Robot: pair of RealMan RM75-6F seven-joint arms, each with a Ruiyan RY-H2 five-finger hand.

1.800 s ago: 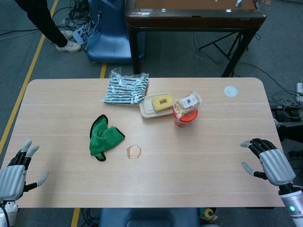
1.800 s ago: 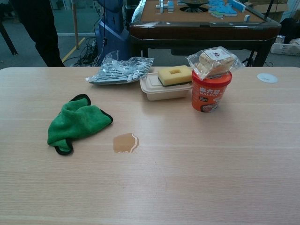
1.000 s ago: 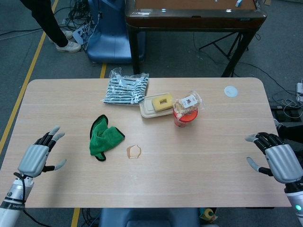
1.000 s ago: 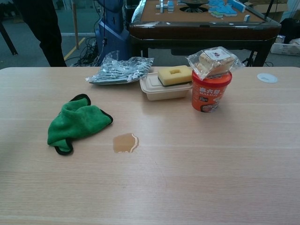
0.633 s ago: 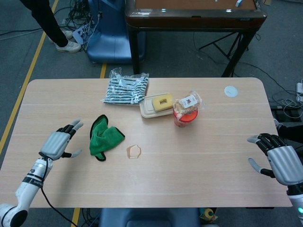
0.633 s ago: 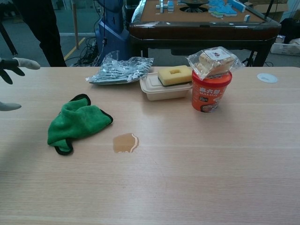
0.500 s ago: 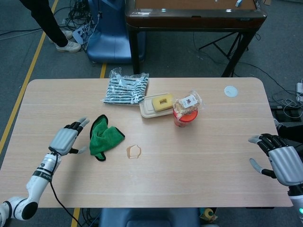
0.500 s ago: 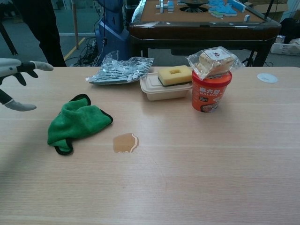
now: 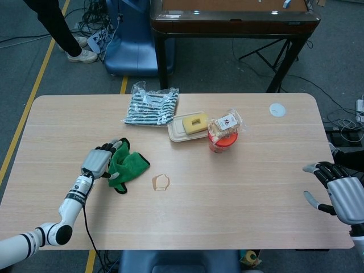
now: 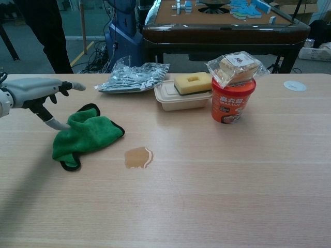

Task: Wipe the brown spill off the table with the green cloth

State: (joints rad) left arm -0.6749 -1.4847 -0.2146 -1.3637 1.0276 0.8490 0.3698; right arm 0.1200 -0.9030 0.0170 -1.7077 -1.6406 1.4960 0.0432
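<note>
a pale wooden table (image 9: 256,193) stands on a grey floor, with a dark game table (image 9: 233,20) behind its far edge and a person's legs (image 9: 54,28) past the far left corner. the green cloth (image 9: 128,165) lies crumpled on the left half of the table, nearer the middle than the left edge. the brown spill (image 9: 160,182), a small puddle, sits just beside the cloth toward the near edge and centre, apart from it. the left hand (image 9: 98,162) hovers at the cloth's left side, fingers spread wide and holding nothing; in the chest view its thumb tip is at the cloth's edge, though whether it touches cannot be told. the right hand (image 9: 341,196) hangs off the right edge near the near right corner, fingers apart and empty. toward the far edge lie a striped plastic bag (image 9: 151,105), a beige lidded box (image 9: 181,131) with a yellow sponge (image 9: 195,122) on top, and a red cup (image 9: 222,139) topped by a wrapped snack (image 9: 226,121). a small white disc (image 9: 277,110) rests near the far right corner.
</note>
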